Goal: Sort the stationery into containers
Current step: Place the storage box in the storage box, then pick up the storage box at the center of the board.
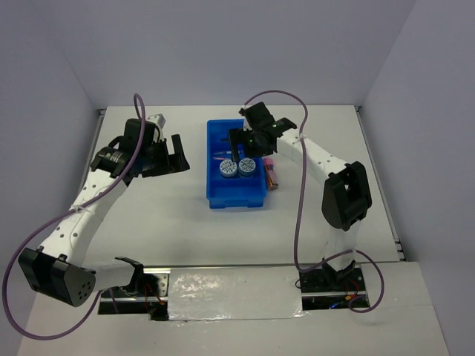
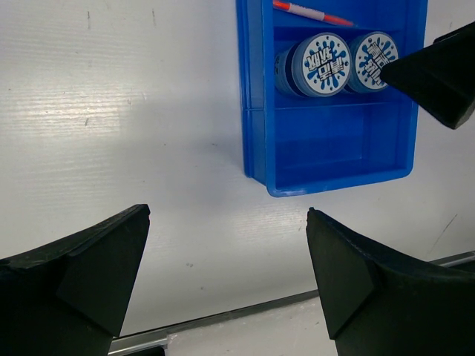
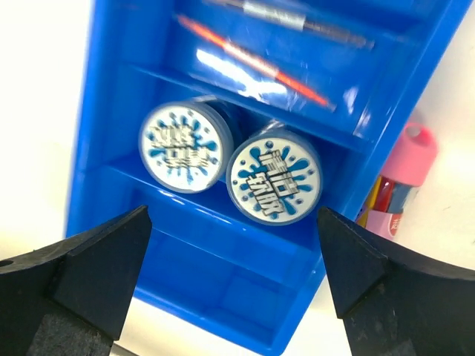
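right end effector [image 3: 234, 216]: jaws spread wide, nothing between them. It hangs over the blue tray [image 3: 89, 148], right above the tape rolls [image 3: 274, 176].
left end effector [image 2: 228, 215]: also wide open and empty, over bare bench [image 2: 111, 111] left of the tray, well apart from every item.
tape rolls: side by side, touching or nearly so, in the second compartment from the near end, printed faces up.
orange pen [image 3: 256, 63]: third compartment, lying diagonally.
grey pen [image 3: 297, 16]: third compartment too.
near compartment: nothing visible in it.
pink-capped tube [image 3: 410, 156]: outside the tray on the bench, just beside its right wall, unsorted.
step in hand (my read): the rolls are in, so clear out and go for the leftovers by the right wall.
how to do it well: lift straight up first so the fingers don't clip the rolls or dividers. Come down with the jaws across the tube's length. The tray wall leaves the inner finger little room, so grab the end lying furthest off the wall, or nudge the tube out first. Leave the left arm parked.
counts: tray 1, compartments 4. Tape rolls 2. Pens 2 (1 orange, 1 grey). Outside the tray: 1 pink-capped tube, plus something red-and-blue beside it whose count can't be read.
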